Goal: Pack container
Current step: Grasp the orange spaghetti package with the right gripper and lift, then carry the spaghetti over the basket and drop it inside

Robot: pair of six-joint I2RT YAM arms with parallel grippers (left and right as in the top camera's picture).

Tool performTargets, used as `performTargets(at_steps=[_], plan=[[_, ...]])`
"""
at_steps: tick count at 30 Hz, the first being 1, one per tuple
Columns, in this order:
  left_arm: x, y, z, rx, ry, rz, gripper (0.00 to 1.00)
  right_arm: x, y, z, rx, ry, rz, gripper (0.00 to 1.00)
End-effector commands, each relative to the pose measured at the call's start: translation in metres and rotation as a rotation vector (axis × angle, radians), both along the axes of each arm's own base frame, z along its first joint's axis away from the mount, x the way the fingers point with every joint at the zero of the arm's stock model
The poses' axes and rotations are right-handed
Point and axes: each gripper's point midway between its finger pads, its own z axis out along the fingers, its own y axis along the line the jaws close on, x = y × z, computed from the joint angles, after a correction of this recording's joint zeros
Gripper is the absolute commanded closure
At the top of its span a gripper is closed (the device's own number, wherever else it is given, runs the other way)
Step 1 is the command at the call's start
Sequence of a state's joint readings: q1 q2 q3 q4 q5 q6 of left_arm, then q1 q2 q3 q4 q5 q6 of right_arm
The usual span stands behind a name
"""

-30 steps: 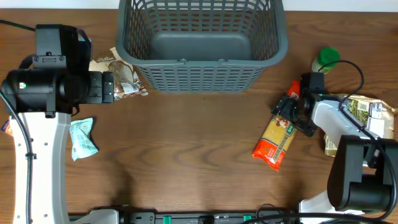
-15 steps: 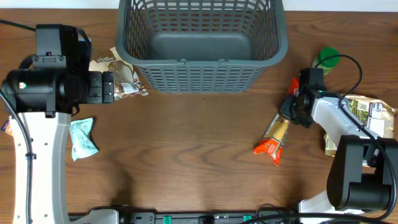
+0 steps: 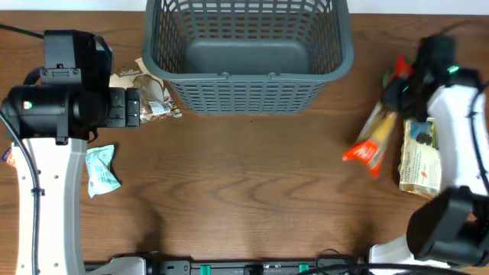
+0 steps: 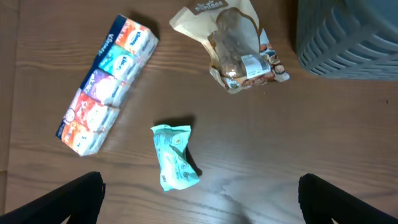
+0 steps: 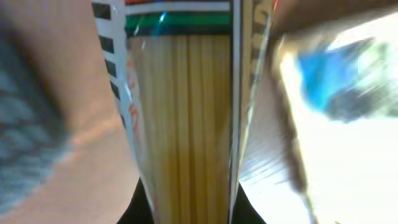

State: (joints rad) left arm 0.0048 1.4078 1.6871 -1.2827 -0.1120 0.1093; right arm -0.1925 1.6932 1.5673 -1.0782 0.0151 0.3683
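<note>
Wood-grain table, grey lattice basket sitting at the far edge, middle. Right gripper is pinching a spaghetti packet by one end, so it dangles. It could swing, snag the rim or slip free. Left gripper gapes wide, empty.

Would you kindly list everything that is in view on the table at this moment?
container: one, grey, top centre of table.
spaghetti packet: one, yellow and red, right side, held.
snack bag: one, tan, left of container.
pouch: one, mint green, left side.
tissue multipack: one, multicoloured, far left.
printed bag: one, beige, far right.
table: one, brown wood.
left gripper: black, open, above pouch.
right gripper: black, shut on spaghetti packet.
</note>
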Motion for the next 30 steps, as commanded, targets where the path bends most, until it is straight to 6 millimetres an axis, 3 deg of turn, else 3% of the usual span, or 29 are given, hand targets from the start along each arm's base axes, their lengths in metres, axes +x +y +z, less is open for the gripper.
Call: performTargets(at_steps=[1,6,9,11,15,21,27,30], plan=[[-0.002,0.001,0.003,0.005,-0.008,-0.005,0.01,0.021,0.010,0.104,-0.111,-0.246,0.232,0.99],[-0.002,0.001,0.003,0.005,-0.008,-0.005,0.01,0.032,0.035,0.190,-0.359,-0.399,0.463,0.99],[-0.002,0.001,0.003,0.005,-0.008,-0.005,0.01,0.038,0.069,0.239,-0.531,-0.516,0.682,0.99],[-0.002,0.001,0.003,0.005,-0.007,-0.005,0.01,0.041,0.096,0.264,-0.632,-0.590,0.822,0.99],[-0.002,0.001,0.003,0.005,-0.007,-0.005,0.01,0.044,0.150,0.285,-0.795,-0.686,1.074,0.99],[-0.002,0.001,0.003,0.005,-0.007,-0.005,0.01,0.062,0.228,0.276,-0.934,-0.760,1.351,0.99],[-0.002,0.001,0.003,0.004,-0.006,-0.005,0.01,0.096,0.290,0.226,-0.974,-0.744,1.553,0.99],[-0.002,0.001,0.003,0.004,-0.005,-0.005,0.01,0.110,0.312,0.188,-0.918,-0.710,1.624,0.99]])
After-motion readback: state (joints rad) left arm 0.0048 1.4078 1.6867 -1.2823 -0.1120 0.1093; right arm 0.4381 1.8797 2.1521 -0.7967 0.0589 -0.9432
